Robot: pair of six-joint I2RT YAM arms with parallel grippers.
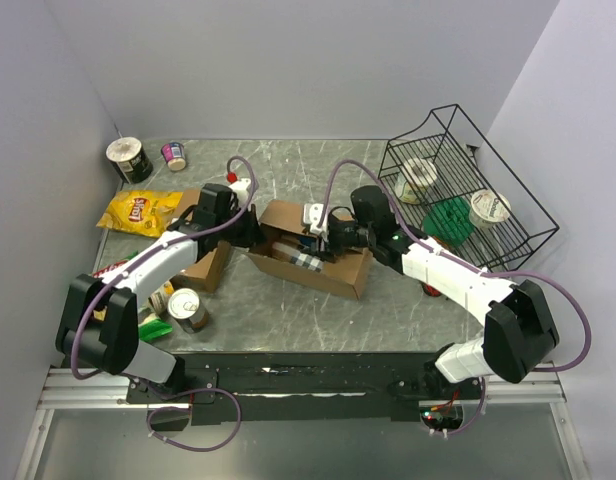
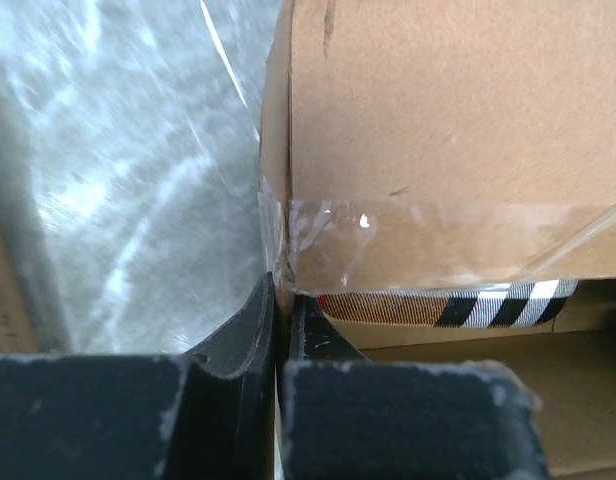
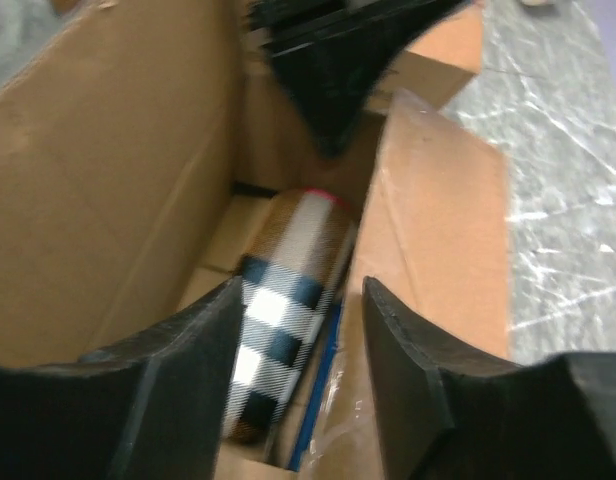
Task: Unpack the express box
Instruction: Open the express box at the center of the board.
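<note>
Little room around left gripper (image 2: 285,297) on box (image 2: 438,120) edge

1. Your table (image 1: 288,312) is grey with a marbled top.
2. 1 open cardboard box (image 1: 333,272) sits near its middle.
3. In the far left corner you have 2 cups: a large cup (image 1: 128,158) and, just beside it, a small pink-lidded cup (image 1: 174,154).
4. 1 yellow chip bag (image 1: 138,210) lies at the left.
5. 1 can (image 1: 188,308) stands front left.
6. 1 wire basket (image 1: 510,232) sits at the right.
</note>
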